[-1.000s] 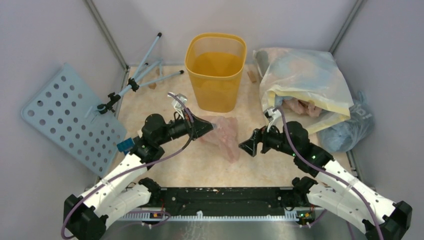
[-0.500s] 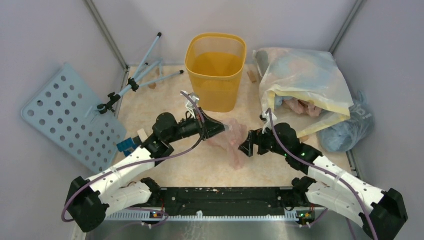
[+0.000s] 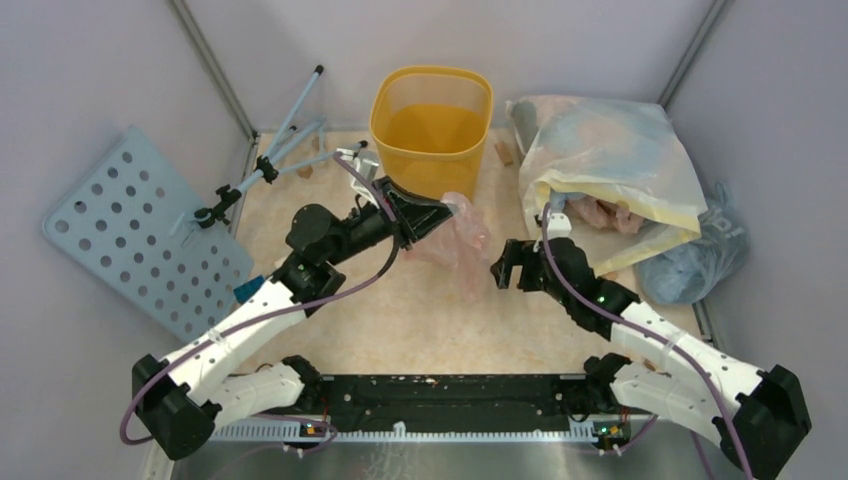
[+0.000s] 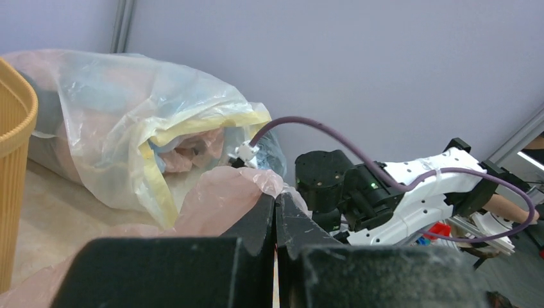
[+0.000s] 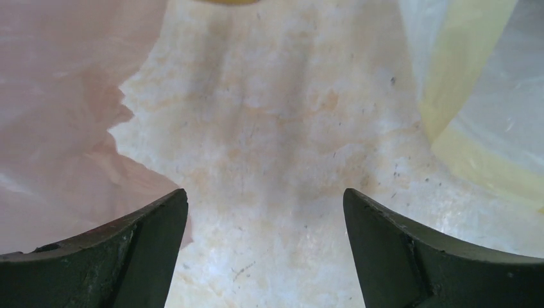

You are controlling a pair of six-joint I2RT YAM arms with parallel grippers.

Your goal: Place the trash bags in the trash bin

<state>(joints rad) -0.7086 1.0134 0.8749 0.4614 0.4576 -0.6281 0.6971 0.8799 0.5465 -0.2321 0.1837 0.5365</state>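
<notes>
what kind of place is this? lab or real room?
Looks like an enclosed lab test booth, not a lived-in room: plain grey wall panels on metal frame posts, and staged props like the trash bin and a perforated board.

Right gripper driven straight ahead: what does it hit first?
Probably the bare beige tabletop, in the gap between the thin pale pink plastic bag and the whitish-yellow translucent sack; depth is unclear.

The trash bin point(image 3: 432, 140) is a translucent yellow-orange. Just in front of it the trash bag point(image 3: 465, 240) is a pale, see-through pink. Right of the bin the big sack point(image 3: 610, 150) is whitish with yellow bands, the small bag point(image 3: 700, 262) beyond it grey-blue. Left of the bin the pegboard point(image 3: 130, 235) is pale blue, dotted with round holes. The tabletop point(image 3: 440, 320) is mottled beige
</notes>
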